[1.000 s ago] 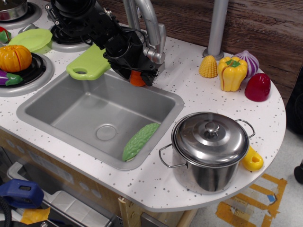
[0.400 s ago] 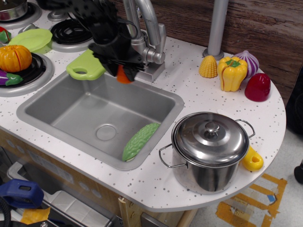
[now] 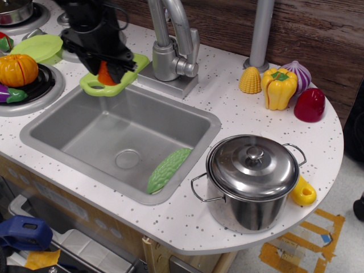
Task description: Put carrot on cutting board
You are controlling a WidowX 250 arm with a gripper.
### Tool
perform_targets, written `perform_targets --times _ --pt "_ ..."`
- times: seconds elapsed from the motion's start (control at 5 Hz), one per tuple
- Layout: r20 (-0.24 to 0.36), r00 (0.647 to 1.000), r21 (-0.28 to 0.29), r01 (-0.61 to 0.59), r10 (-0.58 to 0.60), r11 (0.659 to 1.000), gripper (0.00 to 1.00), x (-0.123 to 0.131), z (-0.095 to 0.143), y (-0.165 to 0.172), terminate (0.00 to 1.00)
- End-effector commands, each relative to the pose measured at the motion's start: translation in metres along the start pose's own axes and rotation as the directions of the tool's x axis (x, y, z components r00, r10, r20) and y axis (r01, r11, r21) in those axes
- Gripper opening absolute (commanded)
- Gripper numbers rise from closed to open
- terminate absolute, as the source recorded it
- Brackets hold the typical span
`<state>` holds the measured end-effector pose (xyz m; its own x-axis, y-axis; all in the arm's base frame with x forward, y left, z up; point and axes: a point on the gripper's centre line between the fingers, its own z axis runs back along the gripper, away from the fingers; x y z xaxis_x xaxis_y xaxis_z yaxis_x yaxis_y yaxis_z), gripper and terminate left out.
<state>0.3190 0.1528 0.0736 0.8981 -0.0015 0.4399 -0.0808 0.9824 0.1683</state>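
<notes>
Pincer clamped around carrot

No text, labels or numbers readable

Faucet stands just right of the cutting board, blocking that side. End effector with carrot sits over the board. Left of faucet: plate and burners crowd the counter. Sink in front of faucet is open except the green gourd at its front right.
</notes>
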Motion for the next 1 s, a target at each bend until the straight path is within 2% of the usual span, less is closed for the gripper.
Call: perform_targets --times 0.0,0.6,0.8 --pt "0.093 0.995 0.041 0.043 -0.046 0.998 0.00 0.014 -0.006 0.040 0.00" --pt "0.205 0.977 -0.002 0.065 -0.063 0.998 0.00 0.035 -0.066 0.045 0.00" --pt "0.222 0.973 -0.015 0.070 -0.065 0.997 1.00 0.038 -0.073 0.046 0.00"
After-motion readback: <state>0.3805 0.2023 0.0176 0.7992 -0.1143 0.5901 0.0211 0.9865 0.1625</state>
